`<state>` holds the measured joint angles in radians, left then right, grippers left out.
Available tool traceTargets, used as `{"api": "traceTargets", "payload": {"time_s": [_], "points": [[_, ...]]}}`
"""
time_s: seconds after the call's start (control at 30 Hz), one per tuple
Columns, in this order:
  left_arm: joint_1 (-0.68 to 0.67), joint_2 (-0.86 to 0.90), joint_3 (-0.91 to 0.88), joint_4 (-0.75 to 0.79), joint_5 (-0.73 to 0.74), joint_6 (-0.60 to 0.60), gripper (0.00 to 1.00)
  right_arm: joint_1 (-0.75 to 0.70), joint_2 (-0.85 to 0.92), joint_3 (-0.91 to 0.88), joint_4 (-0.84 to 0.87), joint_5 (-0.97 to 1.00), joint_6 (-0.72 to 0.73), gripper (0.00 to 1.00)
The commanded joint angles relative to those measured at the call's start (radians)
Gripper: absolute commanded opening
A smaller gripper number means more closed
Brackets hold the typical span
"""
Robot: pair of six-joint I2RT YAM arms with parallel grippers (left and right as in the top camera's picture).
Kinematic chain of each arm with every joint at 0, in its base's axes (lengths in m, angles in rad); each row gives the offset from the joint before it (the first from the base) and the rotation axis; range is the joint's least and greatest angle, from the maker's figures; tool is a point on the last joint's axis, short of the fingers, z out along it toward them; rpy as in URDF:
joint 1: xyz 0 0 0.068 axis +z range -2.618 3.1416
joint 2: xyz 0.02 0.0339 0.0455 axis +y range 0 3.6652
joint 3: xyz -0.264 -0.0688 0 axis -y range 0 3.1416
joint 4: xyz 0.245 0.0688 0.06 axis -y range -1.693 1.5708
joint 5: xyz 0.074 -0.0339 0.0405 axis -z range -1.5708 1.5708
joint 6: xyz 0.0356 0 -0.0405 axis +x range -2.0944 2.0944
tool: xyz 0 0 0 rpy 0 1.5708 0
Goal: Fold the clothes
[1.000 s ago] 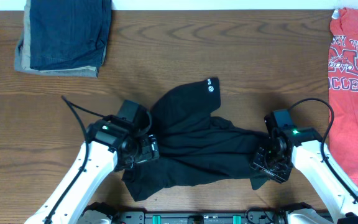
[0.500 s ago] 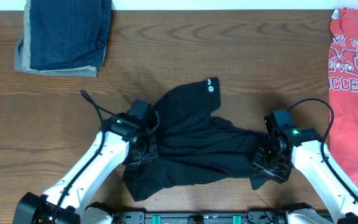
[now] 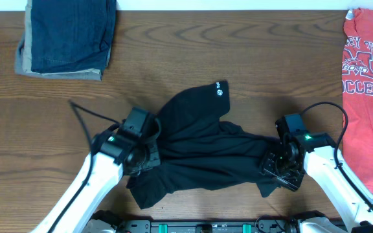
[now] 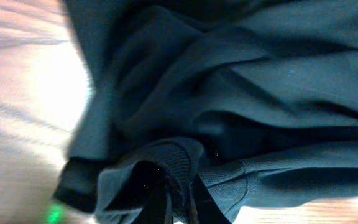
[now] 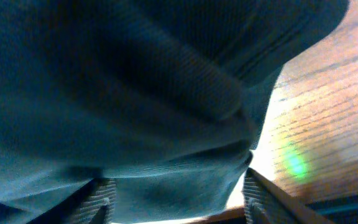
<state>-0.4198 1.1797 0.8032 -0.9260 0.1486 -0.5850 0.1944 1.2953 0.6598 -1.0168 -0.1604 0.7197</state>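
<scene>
The clothes, a black shirt (image 3: 203,145), lie crumpled on the wooden table near the front edge, with the small white round logo (image 3: 219,91) at the far tip. My left gripper (image 3: 149,154) sits on the shirt's left edge. In the left wrist view it (image 4: 178,198) is shut on a raised ridge of the dark fabric (image 4: 241,93). My right gripper (image 3: 276,167) is at the shirt's right end. In the right wrist view its jaws (image 5: 179,199) stand wide apart, with a bulge of the shirt (image 5: 166,93) lying loose between the ribbed fingers (image 5: 99,200).
A folded blue denim and tan stack (image 3: 70,35) lies at the back left. A red printed T-shirt (image 3: 366,84) lies along the right edge. The table's front edge runs just below both grippers.
My left gripper has gone from open to shut, pinching a fold at the shirt's left edge, and that arm has shifted slightly. The right jaws have widened a little; the right arm stays put.
</scene>
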Motion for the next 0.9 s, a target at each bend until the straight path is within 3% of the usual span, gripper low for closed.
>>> {"api": "traceTargets", "payload": {"time_s": [0.0, 0.33, 0.73, 0.87], "points": [[0.026, -0.092, -0.003, -0.040, -0.135, -0.053, 0.06, 0.009, -0.001, -0.006, 0.000, 0.006, -0.004, 0.76], [0.195, -0.216, -0.003, -0.128, -0.165, -0.029, 0.06, 0.009, -0.001, -0.006, 0.001, -0.029, -0.020, 0.81], [0.214, -0.214, -0.003, -0.128, -0.165, -0.029, 0.06, 0.117, -0.001, -0.006, 0.058, -0.161, -0.017, 0.65], [0.214, -0.214, -0.003, -0.128, -0.165, -0.029, 0.06, 0.173, -0.001, -0.006, 0.089, -0.175, 0.045, 0.65]]}}
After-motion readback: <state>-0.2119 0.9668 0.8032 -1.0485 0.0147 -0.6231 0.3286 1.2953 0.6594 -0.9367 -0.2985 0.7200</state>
